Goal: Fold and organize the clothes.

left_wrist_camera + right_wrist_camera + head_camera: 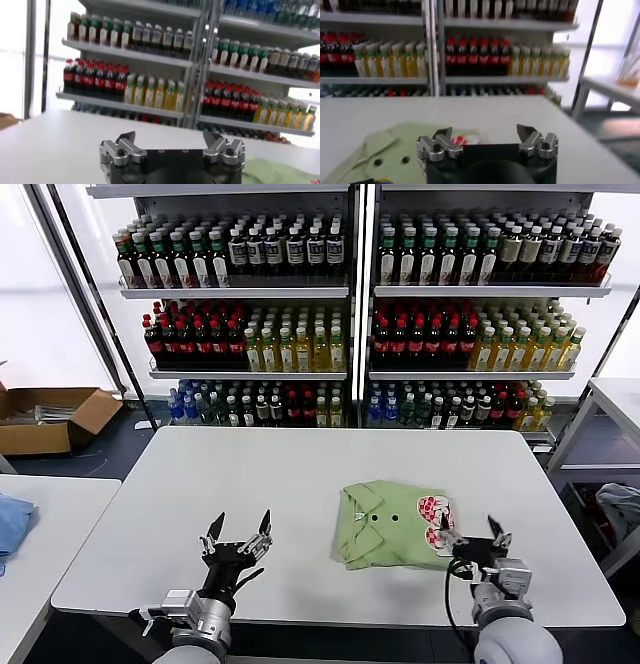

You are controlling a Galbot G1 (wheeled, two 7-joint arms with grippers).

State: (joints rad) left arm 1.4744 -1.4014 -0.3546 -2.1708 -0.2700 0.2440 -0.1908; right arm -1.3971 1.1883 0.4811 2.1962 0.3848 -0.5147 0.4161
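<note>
White counter [300, 484] before two drink shelves [350, 294]. One folded shirt [385, 527] lies right. My left gripper [238, 539] and right gripper [470, 537]: jaws spread, empty.

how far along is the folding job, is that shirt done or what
Done: one light green polo shirt lies folded into a compact bundle on the white table, collar and red-and-white patch showing. In hand: nothing. The left gripper hovers open over bare table, away from the shirt, and the right gripper is open beside the shirt's patch edge. Left: no other green shirt shows on this table, so any remaining step cannot be told.
</note>
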